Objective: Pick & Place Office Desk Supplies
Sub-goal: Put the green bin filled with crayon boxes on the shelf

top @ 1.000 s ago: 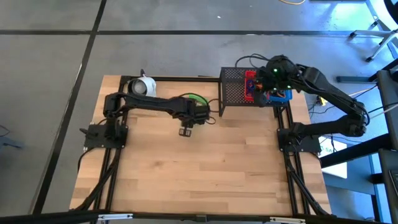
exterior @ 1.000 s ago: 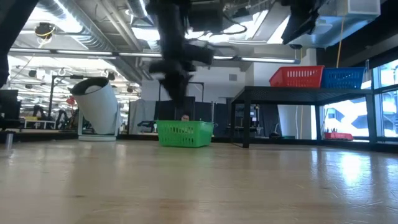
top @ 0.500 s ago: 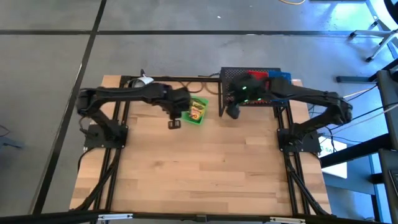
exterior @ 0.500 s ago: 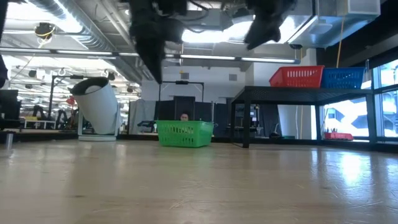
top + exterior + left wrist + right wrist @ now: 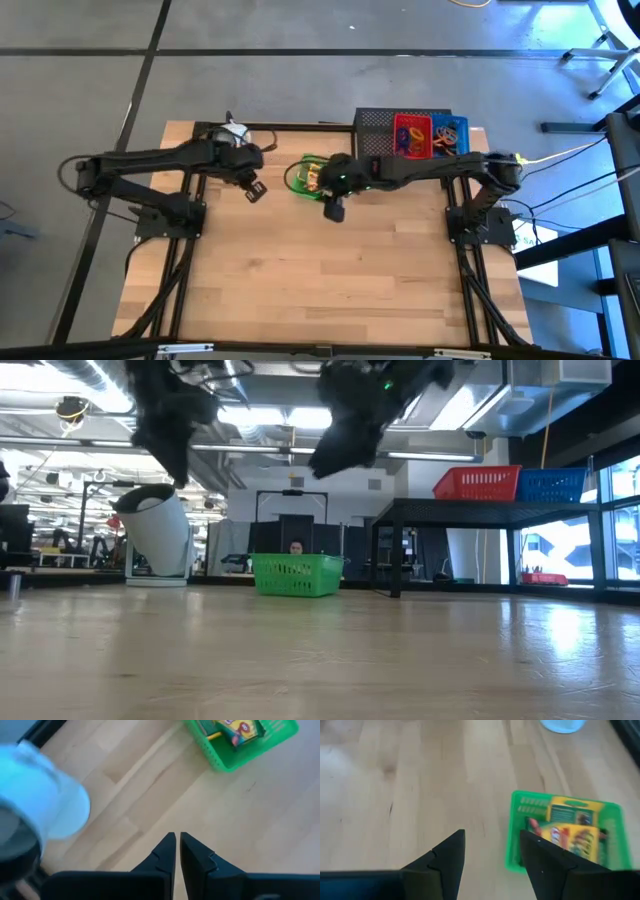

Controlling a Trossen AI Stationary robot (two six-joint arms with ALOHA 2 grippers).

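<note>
The green tray (image 5: 305, 174), holding what look like two yellow-green boxes (image 5: 572, 827), sits on the table (image 5: 330, 280) near the black rack (image 5: 375, 135), with the right gripper (image 5: 335, 210) just beside it, jaws released, and the left gripper (image 5: 253, 190) clenched, empty.

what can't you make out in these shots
- Red tray and blue tray, high view: contents too small to tell.
- Green tray, right wrist view: box labels blurred.
- Green tray, high view: right arm covers part.
- White round object, left wrist view: blurred, cut off by edge.
</note>
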